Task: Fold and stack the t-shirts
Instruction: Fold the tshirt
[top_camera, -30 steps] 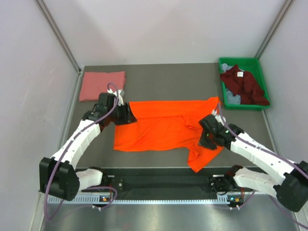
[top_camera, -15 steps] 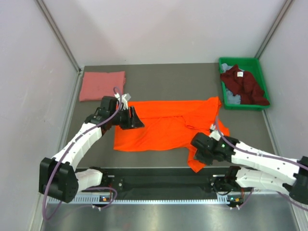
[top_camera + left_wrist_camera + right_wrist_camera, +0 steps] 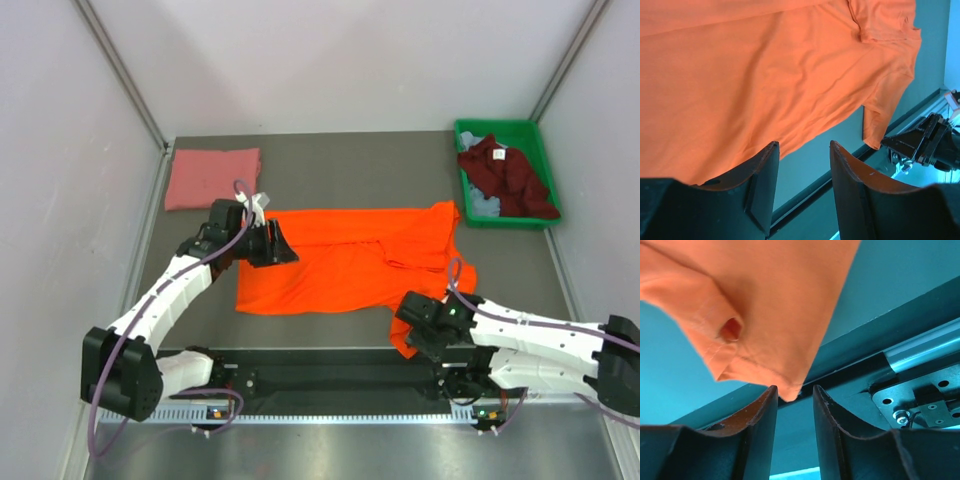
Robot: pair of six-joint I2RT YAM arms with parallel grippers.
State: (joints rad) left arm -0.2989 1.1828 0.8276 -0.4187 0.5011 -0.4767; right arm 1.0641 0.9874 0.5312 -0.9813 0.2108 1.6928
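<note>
The bright orange t-shirt (image 3: 340, 262) lies spread flat mid-table, one sleeve end hanging toward the near edge. My left gripper (image 3: 283, 247) is open and empty above its left part; in the left wrist view (image 3: 802, 146) the orange cloth (image 3: 765, 75) lies beyond the fingertips. My right gripper (image 3: 412, 335) is open at the shirt's near right corner; in the right wrist view (image 3: 794, 388) the tip of that orange corner (image 3: 765, 305) sits between the fingertips, unpinched. The salmon pink shirt (image 3: 212, 177) lies folded far left. The maroon shirt (image 3: 505, 170) lies over the pale blue-grey one (image 3: 482, 206).
The green bin (image 3: 520, 128) holding the maroon and blue-grey shirts stands at the far right. The black base rail (image 3: 340, 378) runs along the near edge, close under my right gripper; it also shows in the right wrist view (image 3: 875, 360). Grey walls enclose the table.
My right gripper has swung from the shirt's right side down toward the near edge, to its lower corner. My left gripper has shifted slightly right over the shirt. The shirt's right sleeve has shifted.
</note>
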